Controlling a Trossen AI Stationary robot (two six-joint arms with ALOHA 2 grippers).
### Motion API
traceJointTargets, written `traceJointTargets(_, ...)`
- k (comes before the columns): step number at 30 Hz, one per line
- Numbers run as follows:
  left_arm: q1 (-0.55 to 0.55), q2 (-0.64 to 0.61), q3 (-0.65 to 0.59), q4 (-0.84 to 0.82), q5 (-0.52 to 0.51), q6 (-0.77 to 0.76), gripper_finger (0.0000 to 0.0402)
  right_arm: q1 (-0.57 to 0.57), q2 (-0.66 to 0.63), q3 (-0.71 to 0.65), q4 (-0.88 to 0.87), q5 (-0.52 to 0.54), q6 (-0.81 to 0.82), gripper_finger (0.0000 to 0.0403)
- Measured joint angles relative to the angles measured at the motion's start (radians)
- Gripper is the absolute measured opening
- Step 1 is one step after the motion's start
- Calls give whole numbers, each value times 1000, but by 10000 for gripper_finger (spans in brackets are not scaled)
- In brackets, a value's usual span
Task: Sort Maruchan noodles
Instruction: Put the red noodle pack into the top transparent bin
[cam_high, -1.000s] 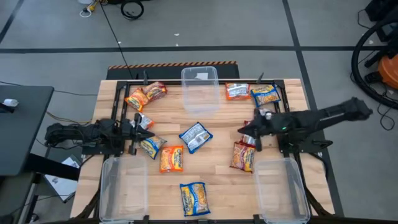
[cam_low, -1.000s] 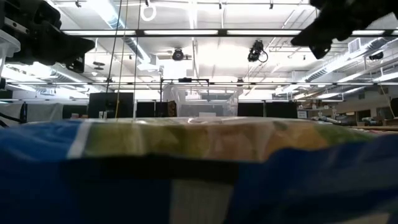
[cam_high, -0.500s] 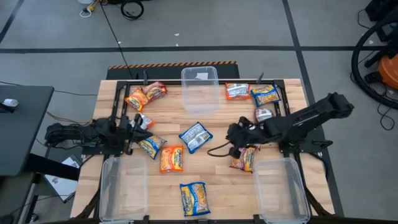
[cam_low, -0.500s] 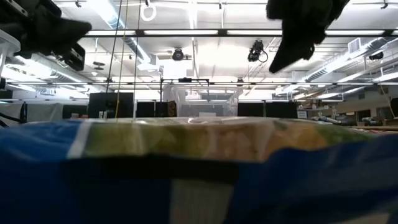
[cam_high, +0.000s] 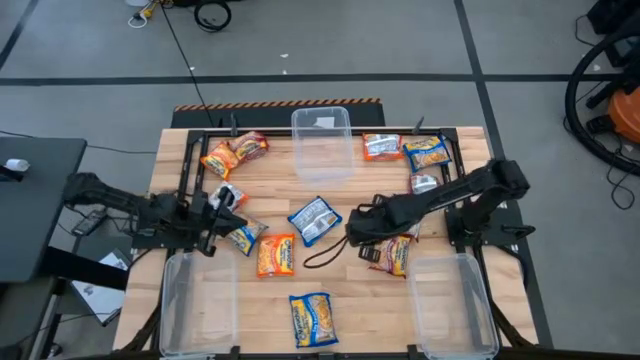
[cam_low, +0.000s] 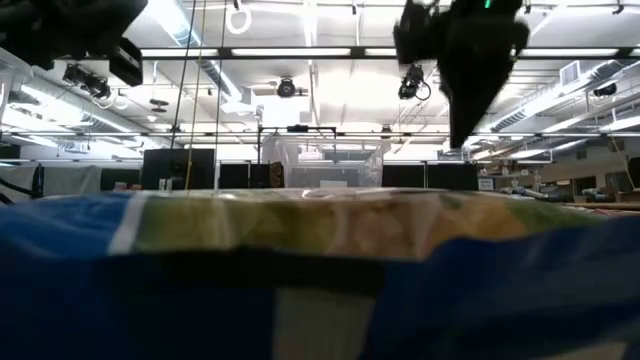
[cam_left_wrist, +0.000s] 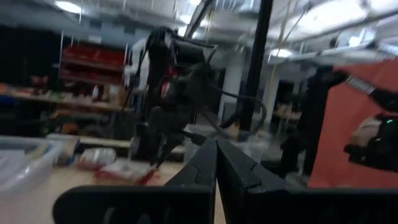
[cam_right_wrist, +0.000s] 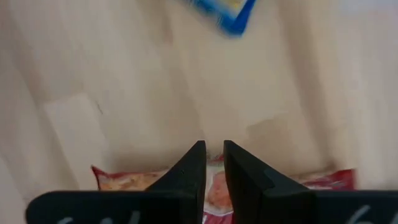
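Note:
Noodle packets lie flat and scattered on the wooden table (cam_high: 350, 290). Two blue ones (cam_high: 314, 220) (cam_high: 243, 235) and an orange one (cam_high: 276, 256) lie at the middle, and a blue-yellow one (cam_high: 312, 318) lies at the near edge and fills the low view (cam_low: 320, 280). A red one (cam_high: 392, 253) lies right of the middle. Orange and red ones (cam_high: 232, 153) lie at the far left, and three more (cam_high: 405, 152) at the far right. My right gripper (cam_high: 355, 228) hangs slightly open and empty above the table between the blue and the red packet; its wrist view (cam_right_wrist: 212, 163) shows the red packet (cam_right_wrist: 217, 186) below. My left gripper (cam_high: 213, 216) is shut and empty (cam_left_wrist: 216, 163) at the left side.
Three clear bins stand on the table: one at the far middle (cam_high: 322, 140), one at the near left (cam_high: 197, 300) and one at the near right (cam_high: 455, 305). A dark cable loop hangs from the right gripper above the table. Bare wood shows between the packets.
My right gripper has swung from the right side toward the table's left, out over the middle, and has tipped to point downward. My left gripper has risen a little. The packets have stayed where they were.

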Motion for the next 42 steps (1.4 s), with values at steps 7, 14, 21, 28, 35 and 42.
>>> traceJointTargets(7,-66,194,81,8,-124,-15,11,-53,104,-1,-213,29,0,81)
traceJointTargets(14,-114,296,122,3,-121,39,11,-91,125,-50,-173,-29,-38,97)
traceJointTargets(21,-122,303,125,4,-125,65,11,-91,86,-177,-139,-52,-39,127)
traceJointTargets(28,-121,303,125,9,-147,98,11,-93,81,-248,-34,-35,-44,126)
traceJointTargets(35,-121,303,125,48,-147,169,11,-102,81,-251,-26,-17,-59,104)
traceJointTargets(42,-121,303,126,62,-147,207,11,-107,84,-235,-30,5,-62,10)
